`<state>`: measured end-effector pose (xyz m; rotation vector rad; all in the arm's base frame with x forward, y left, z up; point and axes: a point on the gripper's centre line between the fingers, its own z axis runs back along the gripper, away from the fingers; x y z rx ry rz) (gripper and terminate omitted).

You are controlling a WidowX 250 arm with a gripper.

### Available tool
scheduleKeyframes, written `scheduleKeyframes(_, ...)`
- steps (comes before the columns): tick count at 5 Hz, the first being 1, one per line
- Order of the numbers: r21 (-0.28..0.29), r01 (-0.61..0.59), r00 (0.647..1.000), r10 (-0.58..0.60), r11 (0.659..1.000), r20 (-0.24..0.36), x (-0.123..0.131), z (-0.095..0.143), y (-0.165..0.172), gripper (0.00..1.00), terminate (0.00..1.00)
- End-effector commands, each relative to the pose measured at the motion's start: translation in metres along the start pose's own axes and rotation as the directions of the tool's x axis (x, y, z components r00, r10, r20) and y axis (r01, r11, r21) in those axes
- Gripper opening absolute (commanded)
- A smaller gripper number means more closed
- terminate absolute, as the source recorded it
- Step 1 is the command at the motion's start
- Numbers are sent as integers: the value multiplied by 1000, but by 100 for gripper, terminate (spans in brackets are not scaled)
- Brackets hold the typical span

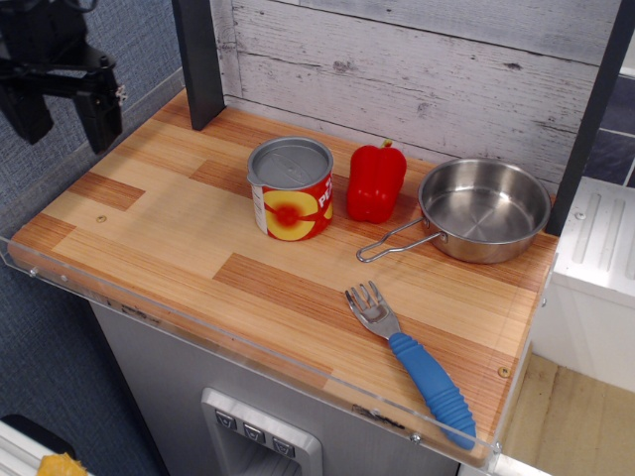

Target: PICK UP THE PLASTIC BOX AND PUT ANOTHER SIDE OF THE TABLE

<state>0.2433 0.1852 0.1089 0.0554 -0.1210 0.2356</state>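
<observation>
The plastic box (291, 188) is a short can with a grey top and a red label showing a yellow round fruit. It stands upright near the middle of the wooden table (169, 213). My black gripper (62, 127) hangs open and empty at the far upper left, above the table's left edge, well away from the can. Its two fingers (100, 121) point down with a wide gap between them.
A red bell pepper (376, 181) stands just right of the can. A steel pan (484, 209) sits at the back right, handle toward the middle. A fork with a blue handle (415, 362) lies at the front right. A dark post (198, 59) rises at the back left.
</observation>
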Motion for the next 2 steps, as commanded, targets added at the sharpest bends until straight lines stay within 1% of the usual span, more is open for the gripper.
scheduleKeyframes(1, 34, 62, 994, -65, 997, 89, 13, 7, 7, 100, 0)
scheduleKeyframes(2, 34, 62, 994, -65, 997, 89, 13, 7, 7, 100, 100)
